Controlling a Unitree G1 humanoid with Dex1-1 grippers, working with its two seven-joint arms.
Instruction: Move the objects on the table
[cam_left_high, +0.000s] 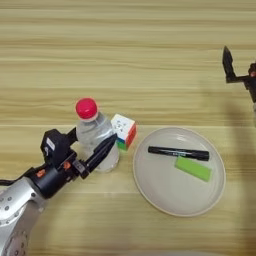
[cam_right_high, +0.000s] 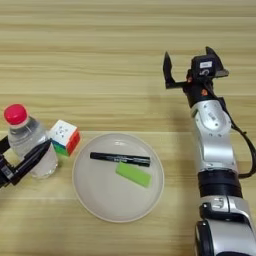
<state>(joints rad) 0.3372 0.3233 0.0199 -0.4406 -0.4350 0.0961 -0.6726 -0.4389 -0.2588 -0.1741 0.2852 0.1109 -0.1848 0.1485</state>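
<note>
Wood-grain table (cam_left_high: 125, 45): bottle (cam_left_high: 95, 135) between left pincer (cam_left_high: 90, 150) fingers, puzzle cube (cam_left_high: 124, 131) just beyond it, cream plate (cam_left_high: 150, 192) beside.

Bright, even light; soft shadows (faint) under the plate (cam_right_high: 85, 195).

- Left arm (cam_left_high: 22, 200), lower left of the frame: rounded silver-grey shell that runs into a black wrist block with small orange-red marks.
- Left gripper (cam_left_high: 90, 150): two slim black fingers; a black boxy housing carries a small white label.
- Right arm (cam_right_high: 215, 150), right side of the frame: silver-grey segments, a black band lower down, and a thin black cable along its outer edge.
- Right gripper (cam_right_high: 189, 62): two black pointed fingers, an orange-red spot at the wrist, and a pale label on the top block.
</note>
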